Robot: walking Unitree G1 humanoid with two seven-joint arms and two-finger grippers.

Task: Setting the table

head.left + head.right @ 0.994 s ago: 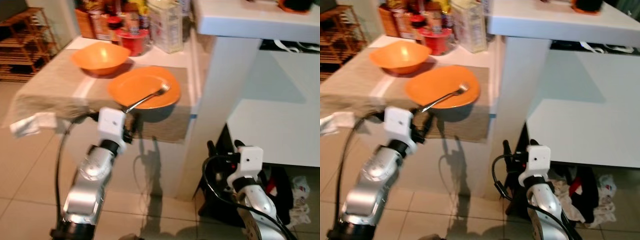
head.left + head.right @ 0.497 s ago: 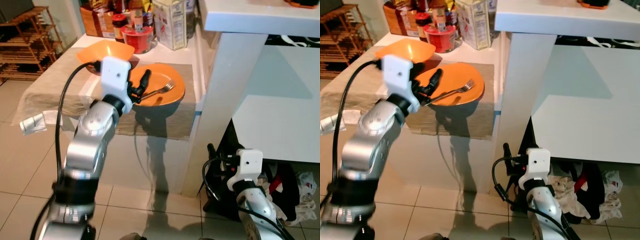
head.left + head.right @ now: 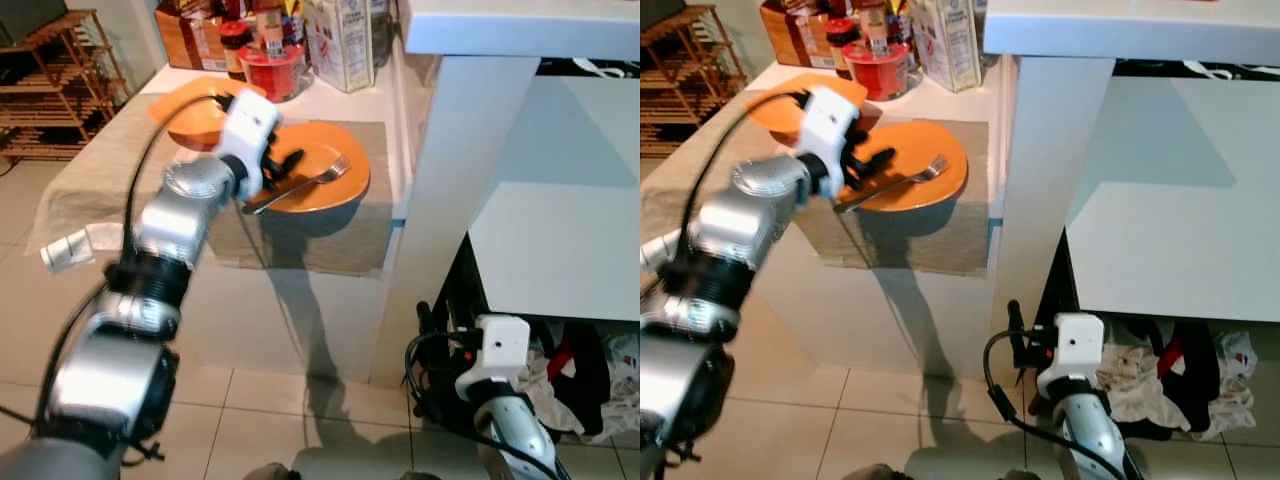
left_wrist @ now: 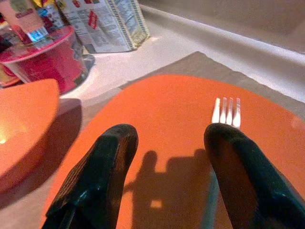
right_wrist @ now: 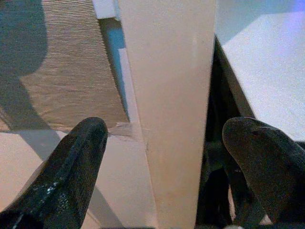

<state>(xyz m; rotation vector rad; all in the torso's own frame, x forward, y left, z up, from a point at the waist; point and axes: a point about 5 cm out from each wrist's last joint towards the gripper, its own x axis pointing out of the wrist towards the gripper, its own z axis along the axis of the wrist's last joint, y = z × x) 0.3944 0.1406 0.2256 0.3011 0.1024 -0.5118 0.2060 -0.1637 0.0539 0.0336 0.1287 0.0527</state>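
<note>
The fork is a slim silver utensil with four tines and a long, narrow handle. It lies on the orange plate, in the upper centre of the left eye view. Its long axis runs diagonally across the plate: the tines point toward the upper right of the frame, and the handle runs down to the lower left, ending past the plate's near rim. In the left wrist view the tines show pale against the orange surface, pointing away from the camera.

The plate is round, shallow and glossy orange. It rests on a beige placemat that hangs over the counter edge. An orange bowl stands just beside the plate, toward the upper left, and a red container and a printed carton stand behind both.

The left gripper hovers over the near part of the plate. Its two black fingers are spread apart with bare plate between them; the fork lies next to the other finger. It is not in contact with the fork.

The right gripper hangs low at the lower right, fingers spread wide, facing a white post.
</note>
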